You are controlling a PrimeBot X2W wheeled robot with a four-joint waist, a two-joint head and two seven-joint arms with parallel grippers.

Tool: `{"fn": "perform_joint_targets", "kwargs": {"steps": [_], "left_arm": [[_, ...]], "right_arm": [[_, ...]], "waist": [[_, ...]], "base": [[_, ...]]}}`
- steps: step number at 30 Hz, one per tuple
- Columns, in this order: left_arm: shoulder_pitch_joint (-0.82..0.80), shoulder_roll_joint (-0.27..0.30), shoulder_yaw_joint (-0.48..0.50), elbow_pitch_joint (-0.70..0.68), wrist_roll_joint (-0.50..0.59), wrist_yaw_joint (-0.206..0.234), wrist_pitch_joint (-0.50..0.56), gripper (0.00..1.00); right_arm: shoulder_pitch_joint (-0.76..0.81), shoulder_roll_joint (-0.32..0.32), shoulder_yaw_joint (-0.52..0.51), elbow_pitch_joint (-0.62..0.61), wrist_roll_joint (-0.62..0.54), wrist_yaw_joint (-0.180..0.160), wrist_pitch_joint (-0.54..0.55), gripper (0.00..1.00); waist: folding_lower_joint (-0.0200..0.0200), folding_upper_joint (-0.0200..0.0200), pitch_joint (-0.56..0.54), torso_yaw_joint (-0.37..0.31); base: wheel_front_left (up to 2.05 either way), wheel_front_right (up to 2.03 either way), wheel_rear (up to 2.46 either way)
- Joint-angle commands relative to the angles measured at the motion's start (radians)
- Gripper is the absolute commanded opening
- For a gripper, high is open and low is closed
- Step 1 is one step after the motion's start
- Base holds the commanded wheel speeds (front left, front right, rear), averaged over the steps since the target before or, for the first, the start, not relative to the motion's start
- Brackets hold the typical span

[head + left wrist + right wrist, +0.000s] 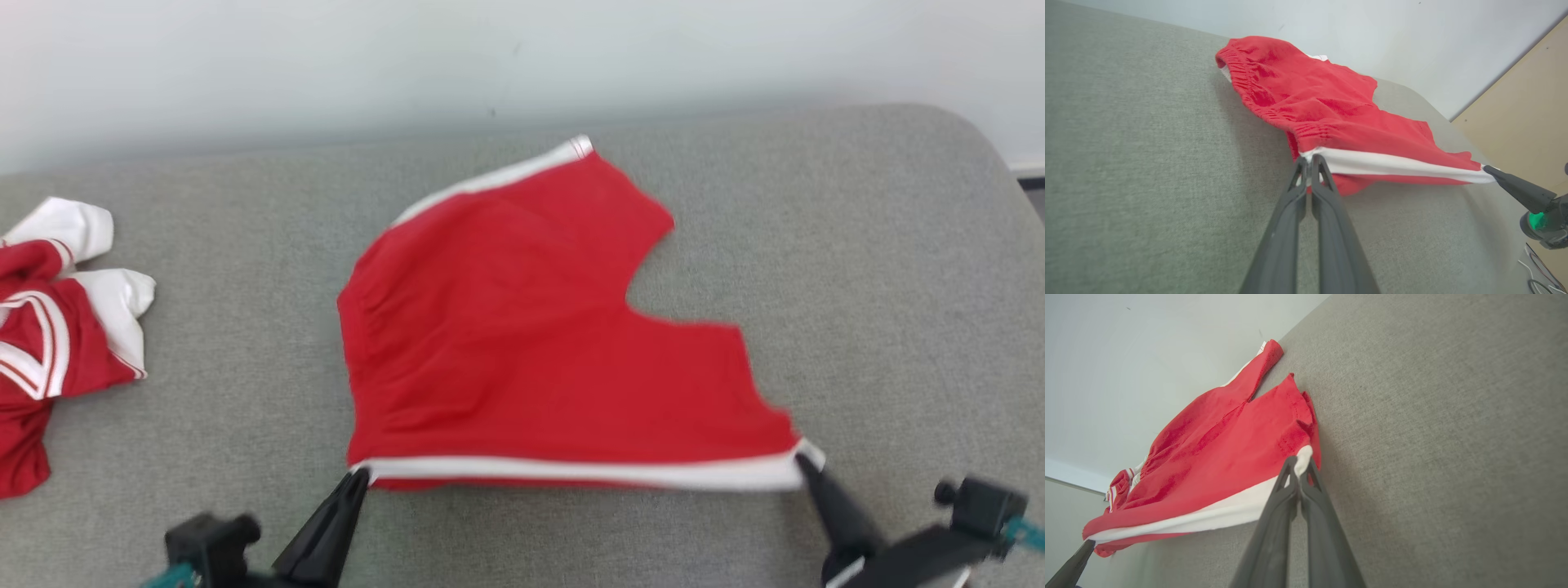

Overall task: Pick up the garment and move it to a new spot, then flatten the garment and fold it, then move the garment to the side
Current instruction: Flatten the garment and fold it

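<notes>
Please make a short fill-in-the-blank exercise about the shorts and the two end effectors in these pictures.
The shorts are mostly ___ in colour.
The left end effector and the right end effector are both shut on their ___ stripe.
Another garment lies on the robot's ___ side.
Missing words: red; white; left.

**Red shorts pinched at both near corners**

Red shorts (522, 343) with white side stripes lie spread across the middle of the frame on a grey fabric surface (898, 245). The white-striped edge runs along the lower part of the picture, pulled taut between two dark grippers. The left gripper (358, 475), at lower left, is closed on the waistband-end corner. The right gripper (805, 460), at lower right, is closed on the leg-end corner. A second red-and-white garment (57, 327) lies crumpled at the far left edge. A pale wall (326, 57) fills the top.
</notes>
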Motion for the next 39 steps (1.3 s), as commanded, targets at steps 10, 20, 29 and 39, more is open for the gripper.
{"fn": "perform_joint_targets", "kwargs": {"steps": [10, 20, 29, 39], "left_arm": [[0.169, 0.012, 0.095, -0.005, 0.149, 0.023, -0.004, 0.00], [0.192, -0.045, 0.150, -0.001, 0.237, -0.003, -0.004, 0.00], [0.082, -0.035, 0.155, -0.001, 0.308, -0.043, -0.002, 0.00], [-0.227, -0.052, 0.117, 0.112, 0.302, -0.086, 0.042, 0.00]], "right_arm": [[0.222, 0.005, -0.038, -0.104, 0.003, -0.001, 0.068, 0.00], [0.223, 0.052, -0.163, -0.161, -0.030, -0.001, 0.099, 0.00], [0.057, 0.084, -0.270, -0.156, -0.102, -0.001, 0.182, 0.00], [-0.354, 0.159, -0.328, 0.055, -0.198, -0.001, 0.352, 0.00]], "waist": [[0.0003, 0.0002, -0.045, 0.030], [0.0003, 0.0002, -0.070, 0.037], [0.0003, 0.0002, -0.058, 0.070], [0.0003, 0.0002, 0.058, 0.123]], "base": [[0.00, 0.00, 0.00], [0.00, 0.00, 0.00], [0.00, 0.00, 0.00], [0.00, 0.00, 0.00]]}}
